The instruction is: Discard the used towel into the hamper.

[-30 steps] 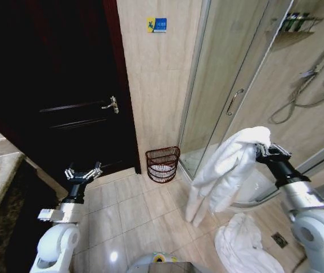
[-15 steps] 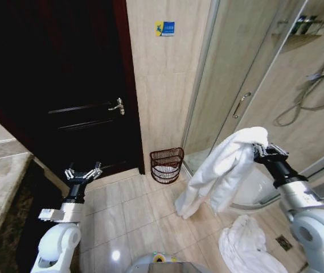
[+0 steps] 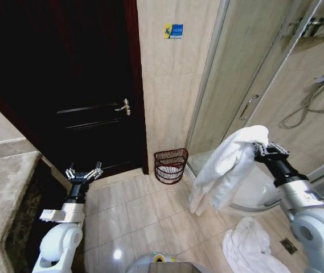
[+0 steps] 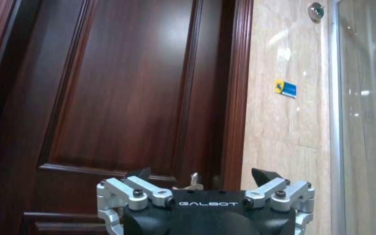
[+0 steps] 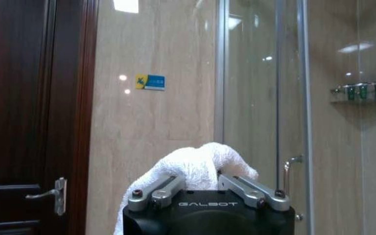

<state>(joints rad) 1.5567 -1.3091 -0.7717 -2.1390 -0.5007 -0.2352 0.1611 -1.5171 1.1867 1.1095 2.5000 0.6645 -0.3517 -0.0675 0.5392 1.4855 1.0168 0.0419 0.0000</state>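
A white towel [image 3: 225,169] hangs from my right gripper [image 3: 258,149], which is shut on its top fold at the right of the head view, well above the floor. In the right wrist view the towel [image 5: 198,164] bulges up between the closed fingers [image 5: 240,185]. The hamper [image 3: 170,165], a small reddish-brown openwork basket with something white inside, stands on the floor against the tiled wall, beside the dark door, left of and beyond the hanging towel. My left gripper [image 3: 83,172] is held up at the lower left, open and holding nothing; it faces the door [image 4: 129,98].
Another white towel [image 3: 250,245] lies crumpled on the floor at the lower right. A glass shower enclosure [image 3: 247,85] with a handle stands right of the hamper. The dark wooden door [image 3: 76,85] is at the left, and a stone counter [image 3: 2,193] edges the far left.
The whole view has shifted: the hamper, door and wall sign now sit further right. The towel stays held in my right gripper. The left arm keeps its pose.
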